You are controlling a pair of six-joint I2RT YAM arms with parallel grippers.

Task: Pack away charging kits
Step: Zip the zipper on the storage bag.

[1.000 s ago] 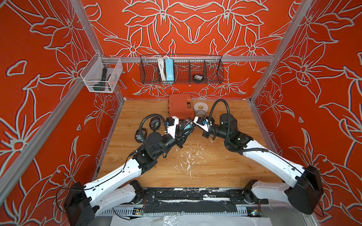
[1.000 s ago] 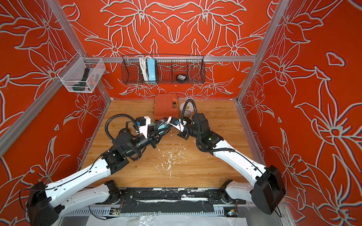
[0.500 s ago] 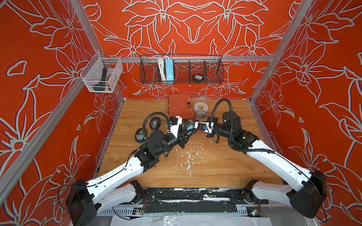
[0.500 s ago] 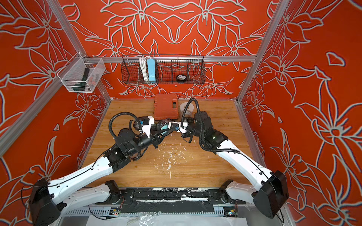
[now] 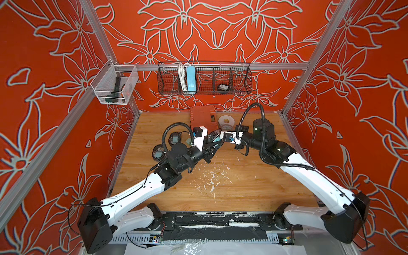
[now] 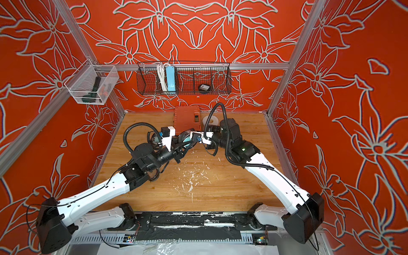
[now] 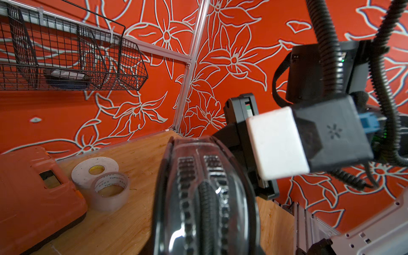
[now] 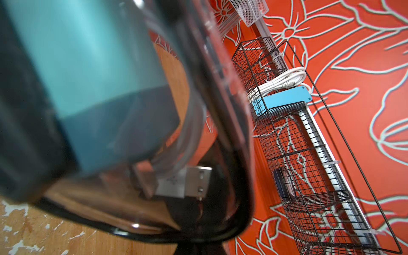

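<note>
You are holding a pouch up off the bench, near the middle of its back edge, with both arms meeting on it. Your left gripper is clamping it narrowly, edge-on, with the zip track facing that wrist camera. Your right gripper is sitting fully closed at the pouch's other end; whether it is pinching the zip pull is not showing. Through the clear face a teal plug and a USB connector are showing, so this kit is looking loaded and is waiting on zipping and stowing. A small dark item is lying in the wire basket. Two more pouches are lying near the bench's left edge, seemingly with a loose plug beside them.
</note>
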